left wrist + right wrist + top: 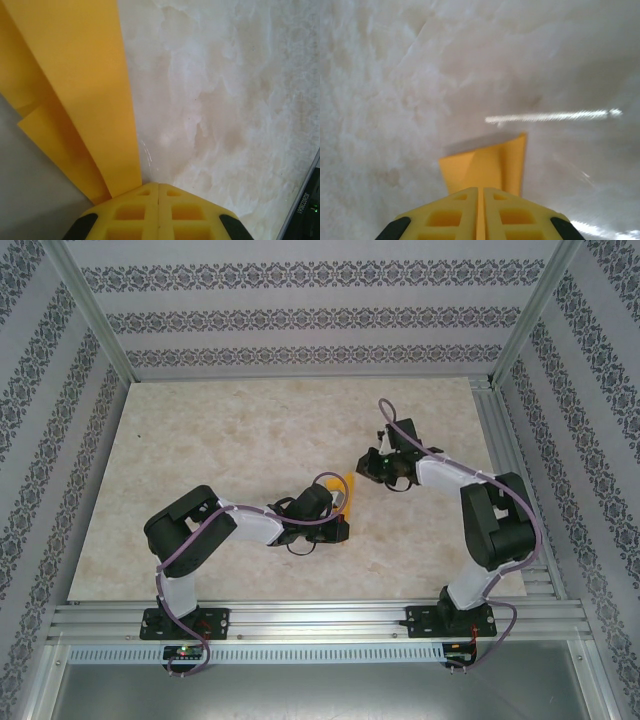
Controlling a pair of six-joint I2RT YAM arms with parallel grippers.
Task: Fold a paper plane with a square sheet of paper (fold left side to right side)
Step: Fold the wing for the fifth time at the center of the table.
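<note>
A single line of small white print runs along a dark strip [306, 200] to the right of the left gripper [158, 187], too blurred to read. Nothing else is legible.

My fingers [150, 202] are matt yellow plastic. The folded paper [85, 90] looks thin, smooth and matt, with sharp creases. The table [225, 100] is like polished marble, glossy; its rails [320, 620] are grooved metal.

Paper plane [347, 490]: plain orange-yellow.
Tabletop [230, 440]: cream and beige, marbled.
Walls [300, 315]: white, with bands of dark floral pattern.
Left arm [250, 525]: white and black.
Right arm [440, 475]: white and black.
Cables [540, 530]: purple.
Left hand [158, 186]: yellow, black corners.
Right hand [478, 190]: yellow, black corners.
</note>
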